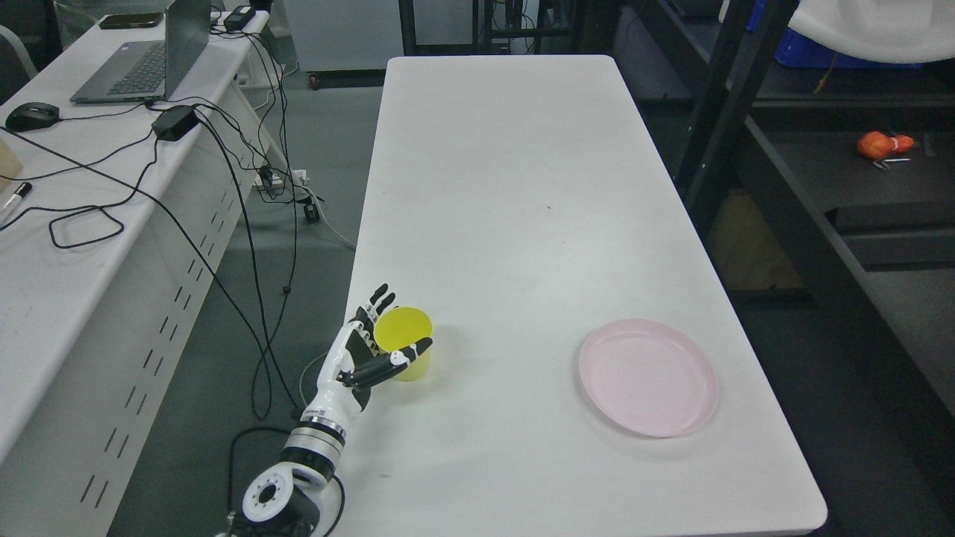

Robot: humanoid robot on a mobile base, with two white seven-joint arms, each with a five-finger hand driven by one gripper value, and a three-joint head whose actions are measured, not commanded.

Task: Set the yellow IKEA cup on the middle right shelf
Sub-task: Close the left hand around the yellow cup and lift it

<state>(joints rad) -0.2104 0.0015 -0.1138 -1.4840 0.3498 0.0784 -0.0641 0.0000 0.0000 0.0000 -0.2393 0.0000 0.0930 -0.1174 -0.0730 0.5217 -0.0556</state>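
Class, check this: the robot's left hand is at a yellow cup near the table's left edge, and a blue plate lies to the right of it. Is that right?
Not quite. The head view shows the plate is pink, not blue. The rest holds: the left hand is at the yellow cup near the left edge of the table.

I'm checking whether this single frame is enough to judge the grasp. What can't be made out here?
- Head view: whether the left hand actually grips the yellow cup; its fingers sit behind the cup, the thumb across the front.
- The cup's lower left side, hidden by that hand.
- The right arm: out of frame.
- The shelf unit is dark and cut by the right edge, so its levels are unclear.
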